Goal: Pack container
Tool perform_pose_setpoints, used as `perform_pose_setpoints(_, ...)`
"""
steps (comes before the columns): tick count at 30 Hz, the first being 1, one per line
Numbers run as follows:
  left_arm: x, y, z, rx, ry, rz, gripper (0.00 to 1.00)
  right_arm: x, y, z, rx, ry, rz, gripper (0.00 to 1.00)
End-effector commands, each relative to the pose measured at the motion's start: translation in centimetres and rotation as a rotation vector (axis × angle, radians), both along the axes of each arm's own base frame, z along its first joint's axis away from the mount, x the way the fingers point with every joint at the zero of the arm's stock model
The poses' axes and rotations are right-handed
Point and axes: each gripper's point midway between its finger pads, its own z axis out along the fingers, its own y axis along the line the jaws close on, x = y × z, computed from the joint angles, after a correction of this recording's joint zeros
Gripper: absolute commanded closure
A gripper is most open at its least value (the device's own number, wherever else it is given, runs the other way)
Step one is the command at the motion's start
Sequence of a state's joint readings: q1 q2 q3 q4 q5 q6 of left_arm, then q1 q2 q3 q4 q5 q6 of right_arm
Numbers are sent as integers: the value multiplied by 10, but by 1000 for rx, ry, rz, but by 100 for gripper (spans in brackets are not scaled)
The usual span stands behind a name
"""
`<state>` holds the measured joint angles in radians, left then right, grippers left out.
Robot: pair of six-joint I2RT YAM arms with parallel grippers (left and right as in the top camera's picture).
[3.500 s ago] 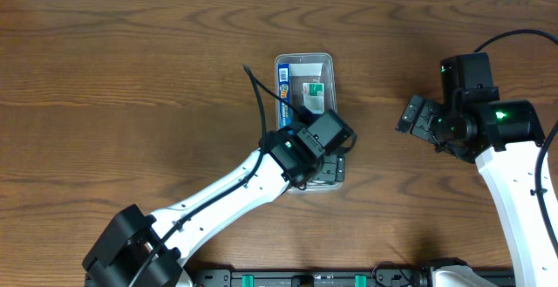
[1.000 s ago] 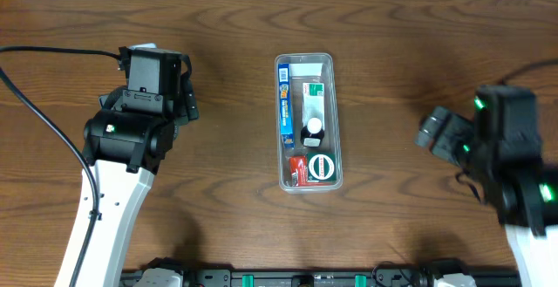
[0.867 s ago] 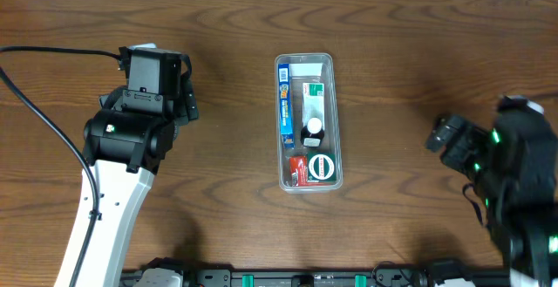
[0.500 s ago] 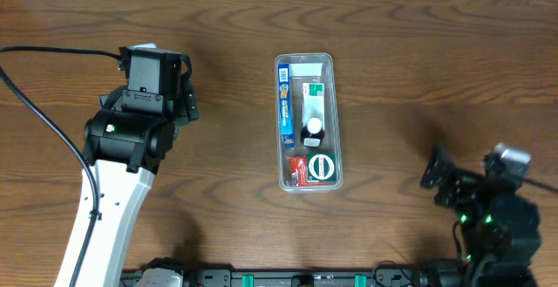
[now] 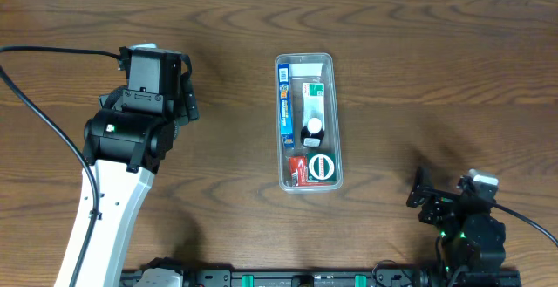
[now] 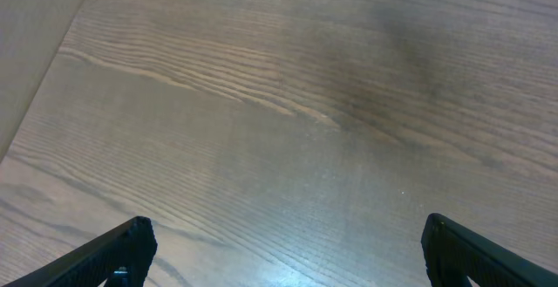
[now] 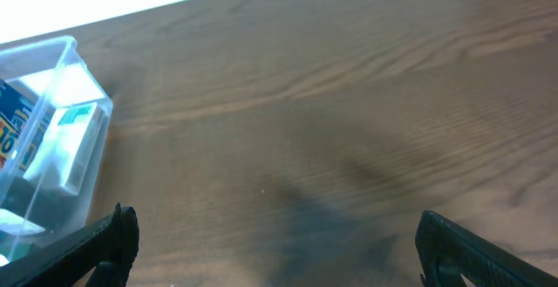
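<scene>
The container [image 5: 305,60], a long clear plastic tray with a white label at its far end, lies in the middle of the table. It holds a narrow blue box [image 5: 284,104], a white and green box [image 5: 312,104], a small white-capped item [image 5: 313,127], a green round lid [image 5: 321,165] and a red item [image 5: 298,170]. Its corner shows in the right wrist view [image 7: 52,147]. My left gripper [image 6: 283,252] is open and empty over bare wood at the left. My right gripper [image 7: 275,239] is open and empty, low at the front right.
The left arm [image 5: 131,130] stands at the left side of the wooden table [image 5: 418,43]. The right arm [image 5: 466,235] sits near the front edge at the right. A pale wall edge runs along the table's far side.
The right arm has drawn back from the right of the table toward the front edge. The left arm has moved up and away from the container to the left side, and the container has not moved.
</scene>
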<state>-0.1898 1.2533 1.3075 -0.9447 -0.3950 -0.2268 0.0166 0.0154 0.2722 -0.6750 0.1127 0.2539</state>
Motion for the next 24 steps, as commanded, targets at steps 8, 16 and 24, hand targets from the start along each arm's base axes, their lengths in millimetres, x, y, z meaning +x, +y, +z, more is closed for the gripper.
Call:
perform_pose_setpoints(8, 0, 2, 0, 14, 10, -8, 2, 2, 1, -30, 6, 55, 5, 1)
perform_pose_setpoints(16, 0, 2, 0, 14, 10, -8, 2, 2, 2, -46, 52, 84, -13, 1)
perform_pose_setpoints(24, 0, 2, 0, 14, 10, -8, 2, 2, 3, -46, 54, 84, -7, 1)
